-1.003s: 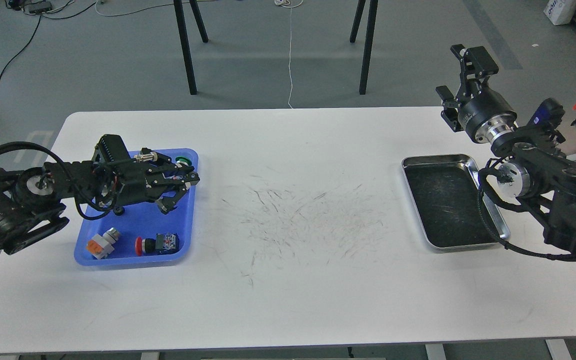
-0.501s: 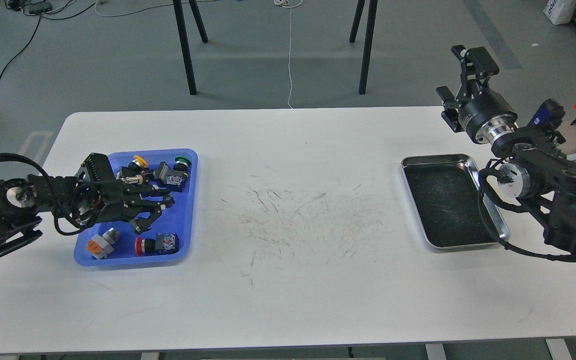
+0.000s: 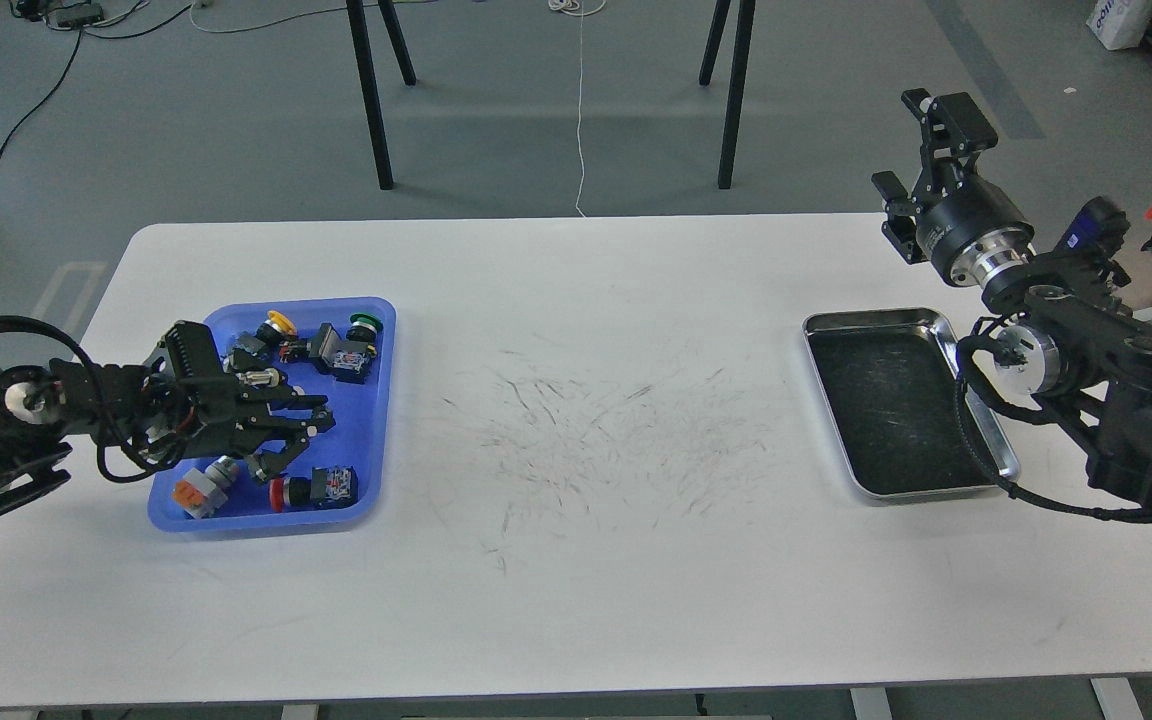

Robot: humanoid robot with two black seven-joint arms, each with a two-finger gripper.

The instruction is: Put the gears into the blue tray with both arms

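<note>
The blue tray (image 3: pixel 377 400) lies on the left of the white table and holds several push-button switches. My left gripper (image 3: pixel 298 440) hovers low over the tray's middle, pointing right, only slightly open, with nothing visible between its fingers. My right gripper (image 3: pixel 921 160) is raised past the table's far right corner, beyond the steel tray; it is open and empty. I cannot make out the gears anywhere; they are hidden or out of view.
A shiny steel tray (image 3: pixel 988 440) with a dark scratched floor sits on the right by my right arm. In the blue tray are a yellow button (image 3: pixel 277 322), a green button (image 3: pixel 364 324), a red button (image 3: pixel 292 490) and an orange-grey switch (image 3: pixel 200 490). The table's middle is scuffed.
My left arm has drawn back leftward and toward the tray's near side, uncovering the switches at the tray's back. Its gripper stays only slightly open. The right arm has not moved.
</note>
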